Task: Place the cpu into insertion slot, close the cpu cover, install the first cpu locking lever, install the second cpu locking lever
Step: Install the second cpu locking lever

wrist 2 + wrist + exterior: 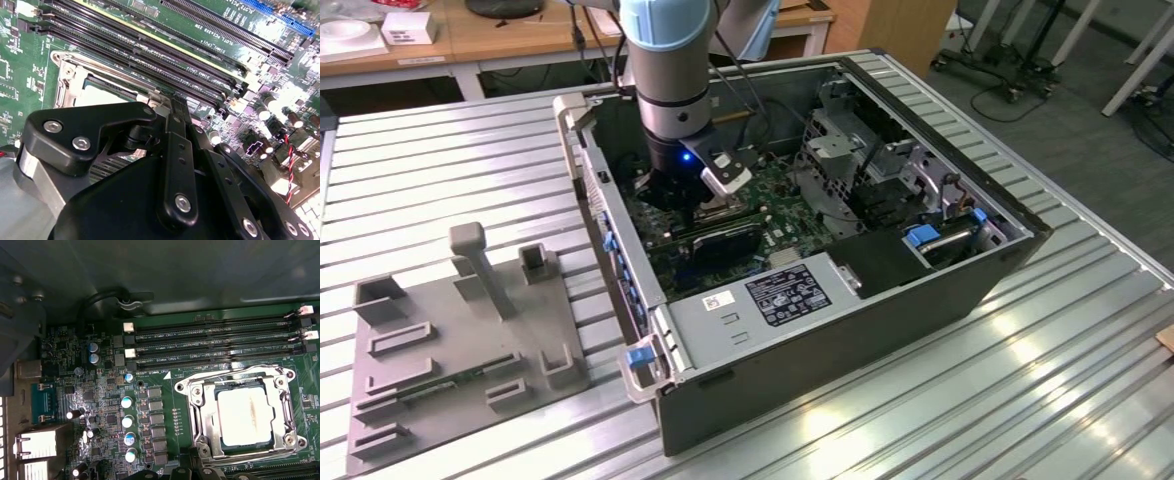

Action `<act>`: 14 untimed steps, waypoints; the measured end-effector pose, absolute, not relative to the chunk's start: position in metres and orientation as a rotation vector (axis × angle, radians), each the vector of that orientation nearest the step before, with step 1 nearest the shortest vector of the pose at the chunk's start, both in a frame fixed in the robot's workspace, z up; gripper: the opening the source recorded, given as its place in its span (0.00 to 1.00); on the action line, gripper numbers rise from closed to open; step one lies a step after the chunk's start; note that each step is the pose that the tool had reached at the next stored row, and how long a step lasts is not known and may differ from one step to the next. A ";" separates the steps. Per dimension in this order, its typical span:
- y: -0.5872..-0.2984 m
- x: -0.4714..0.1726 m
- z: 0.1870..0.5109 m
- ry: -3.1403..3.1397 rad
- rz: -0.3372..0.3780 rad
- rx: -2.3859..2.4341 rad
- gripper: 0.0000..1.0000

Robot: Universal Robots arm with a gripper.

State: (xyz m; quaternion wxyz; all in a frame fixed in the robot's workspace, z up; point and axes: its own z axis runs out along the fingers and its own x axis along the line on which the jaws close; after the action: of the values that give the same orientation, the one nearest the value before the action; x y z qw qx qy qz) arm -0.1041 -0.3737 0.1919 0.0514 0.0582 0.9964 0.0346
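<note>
Gripper point(683, 196) lowered into the open computer case point(987, 270), black linkage close above the green motherboard point(75, 385) — the gripper is closed. Nothing seen held.

Directly beneath and just ahead of the gripper: the insertion slot point(240, 412), silvery rim and dark surround, with the cpu point(246, 416) seated flat inside it, pale square face showing. Same socket partly visible past the linkage in the second wrist view point(95, 87). The cpu cover point(200, 415) lying down around the chip as a metal frame, chip showing through its window.

Just beyond the socket, long black memory slots point(215, 345) running in parallel rows. Farther off on the board, a cluster of silver-topped capacitors point(128, 427).

Well away from the gripper, outside the case — a grey fixture plate point(454, 350) on the ribbed metal table point(1014, 400).
</note>
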 end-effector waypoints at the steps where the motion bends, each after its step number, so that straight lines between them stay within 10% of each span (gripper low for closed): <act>1: -0.374 -0.104 0.192 3.032 0.105 0.177 0.11; 14: -0.374 -0.104 0.191 3.031 0.113 0.177 0.11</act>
State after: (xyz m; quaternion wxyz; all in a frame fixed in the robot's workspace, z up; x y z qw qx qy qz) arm -0.1043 -0.3740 0.1908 0.0517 0.0583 0.9963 0.0372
